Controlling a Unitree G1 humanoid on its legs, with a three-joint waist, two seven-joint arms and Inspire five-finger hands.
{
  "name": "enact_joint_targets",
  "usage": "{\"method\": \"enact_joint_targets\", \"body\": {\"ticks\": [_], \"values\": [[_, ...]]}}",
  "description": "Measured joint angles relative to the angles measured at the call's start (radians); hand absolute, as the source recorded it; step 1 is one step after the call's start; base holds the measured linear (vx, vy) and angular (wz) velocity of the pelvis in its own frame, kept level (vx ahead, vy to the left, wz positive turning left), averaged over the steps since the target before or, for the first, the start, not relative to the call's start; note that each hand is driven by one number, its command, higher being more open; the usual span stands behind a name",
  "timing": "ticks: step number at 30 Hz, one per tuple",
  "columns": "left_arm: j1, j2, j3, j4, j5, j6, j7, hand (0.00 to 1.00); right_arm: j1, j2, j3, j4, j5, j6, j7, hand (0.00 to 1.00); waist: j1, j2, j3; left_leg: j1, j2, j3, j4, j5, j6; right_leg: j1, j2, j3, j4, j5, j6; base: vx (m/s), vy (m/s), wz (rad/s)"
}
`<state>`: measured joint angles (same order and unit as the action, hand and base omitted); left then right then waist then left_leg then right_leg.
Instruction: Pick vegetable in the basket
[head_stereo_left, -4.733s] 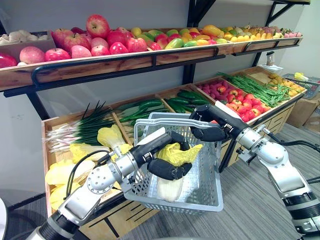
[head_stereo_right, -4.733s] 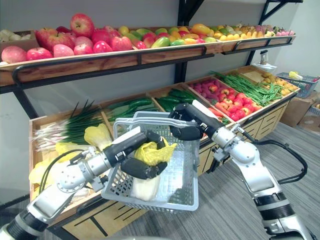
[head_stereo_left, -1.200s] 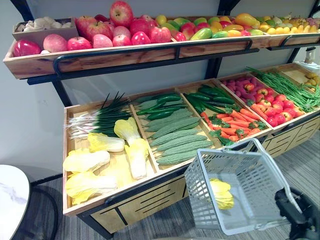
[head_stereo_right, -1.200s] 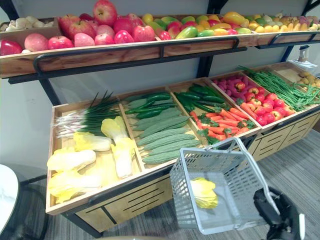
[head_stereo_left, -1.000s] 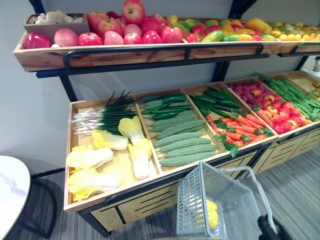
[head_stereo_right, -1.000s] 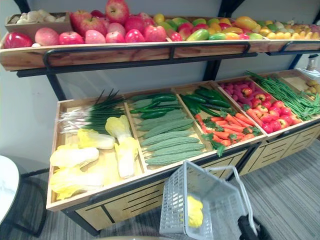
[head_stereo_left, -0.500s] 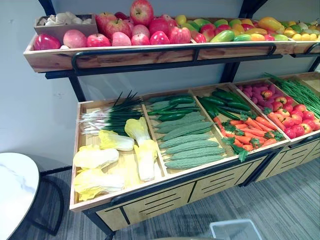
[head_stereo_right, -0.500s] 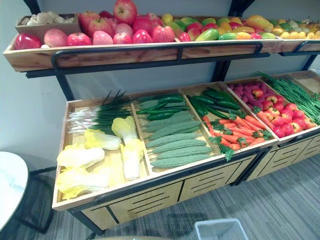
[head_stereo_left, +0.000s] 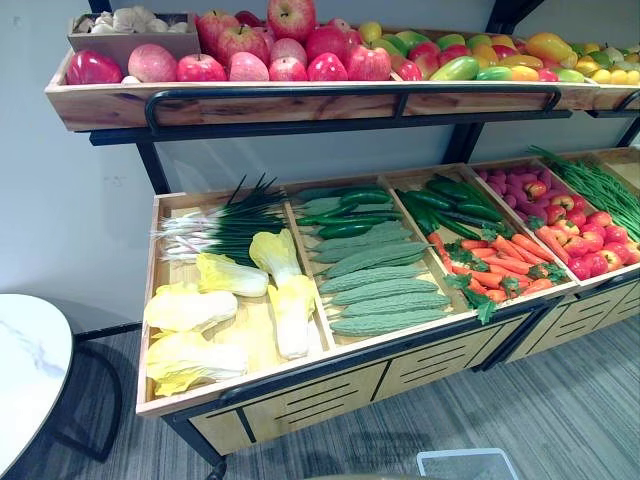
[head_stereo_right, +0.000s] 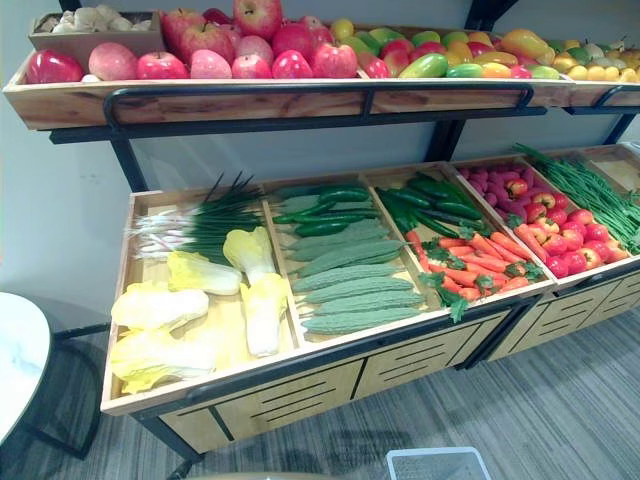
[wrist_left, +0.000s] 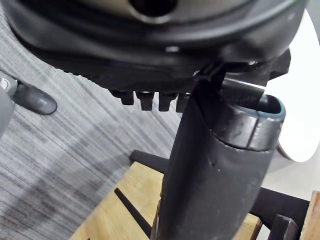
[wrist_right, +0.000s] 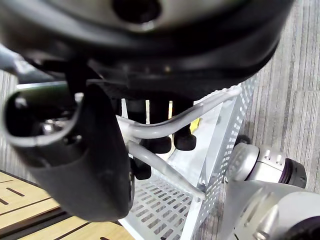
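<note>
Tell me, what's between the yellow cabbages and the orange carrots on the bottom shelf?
Bumpy green gourds lie between the cabbages and the carrots, with smooth cucumbers behind them. The left eye view shows this.

One plastic basket (head_stereo_right: 438, 453), five pale cabbages (head_stereo_left: 190, 308), one round white table (head_stereo_left: 25, 370), two wooden produce shelves (head_stereo_left: 300, 105).

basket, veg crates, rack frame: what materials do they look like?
Basket: likely moulded plastic, matte light grey, walls a grid of small holes. Its handle, gripped by the right hand, is a smooth grey rod, plastic or coated wire. Veg crates: pale bare-looking wood, grain showing. Rack frame: black tube, probably painted metal.
</note>
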<state>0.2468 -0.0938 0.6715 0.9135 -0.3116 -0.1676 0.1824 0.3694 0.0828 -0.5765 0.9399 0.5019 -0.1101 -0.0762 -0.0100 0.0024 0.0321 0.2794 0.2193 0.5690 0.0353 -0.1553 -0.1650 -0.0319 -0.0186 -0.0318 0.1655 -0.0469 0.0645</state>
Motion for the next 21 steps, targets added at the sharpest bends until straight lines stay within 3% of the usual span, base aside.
{"method": "enact_joint_targets", "body": {"ticks": [10, 15, 18, 19, 20, 21], "values": [[-0.015, 0.003, -0.050, -0.011, 0.019, 0.000, 0.010, 1.00, -0.003, -0.002, 0.018, 0.013, -0.029, 0.011, -0.002, 0.00, -0.006, -0.002, 0.007, 0.010, 0.000, 0.011, -0.014, 0.001, -0.001, -0.006, 0.002, -0.002, 0.019, -0.019, 0.002, -0.01, -0.009, -0.01], [-0.088, 0.007, -0.142, -0.015, 0.079, 0.001, 0.071, 1.00, -0.007, -0.005, 0.091, -0.030, -0.039, 0.010, -0.016, 0.00, -0.052, -0.010, 0.006, 0.015, 0.007, 0.087, 0.009, -0.015, -0.025, -0.095, 0.027, 0.056, 0.153, -0.089, -0.006, 0.01, -0.082, -0.39], [-0.139, 0.010, -0.187, -0.017, 0.111, 0.003, 0.076, 1.00, -0.002, -0.005, 0.092, -0.043, -0.040, 0.011, -0.035, 0.00, -0.079, -0.015, 0.011, 0.032, 0.034, 0.148, 0.104, -0.045, -0.043, -0.145, 0.061, 0.104, 0.272, -0.166, -0.017, 0.07, -0.135, -0.60], [-0.138, 0.009, -0.181, -0.007, 0.112, 0.012, 0.100, 1.00, 0.001, -0.006, 0.096, -0.042, -0.041, 0.012, -0.038, 0.00, -0.084, -0.035, 0.020, 0.014, 0.071, 0.167, 0.267, -0.058, -0.022, -0.136, 0.068, 0.139, 0.309, -0.188, -0.033, 0.13, -0.235, -0.85], [-0.120, 0.009, -0.176, -0.006, 0.114, 0.019, 0.105, 1.00, 0.005, -0.005, 0.095, -0.045, -0.042, 0.010, -0.043, 0.00, -0.079, -0.040, 0.029, -0.062, 0.149, 0.108, 0.510, -0.056, 0.065, -0.123, 0.092, 0.172, 0.322, -0.200, -0.051, 0.13, -0.250, -0.91], [-0.110, 0.010, -0.177, -0.006, 0.122, 0.021, 0.100, 1.00, 0.006, -0.003, 0.096, -0.045, -0.044, 0.010, -0.049, 0.00, -0.075, -0.039, 0.033, -0.116, 0.178, 0.043, 0.623, -0.032, 0.124, -0.122, 0.103, 0.189, 0.324, -0.202, -0.060, 0.14, -0.210, -1.02]]}}
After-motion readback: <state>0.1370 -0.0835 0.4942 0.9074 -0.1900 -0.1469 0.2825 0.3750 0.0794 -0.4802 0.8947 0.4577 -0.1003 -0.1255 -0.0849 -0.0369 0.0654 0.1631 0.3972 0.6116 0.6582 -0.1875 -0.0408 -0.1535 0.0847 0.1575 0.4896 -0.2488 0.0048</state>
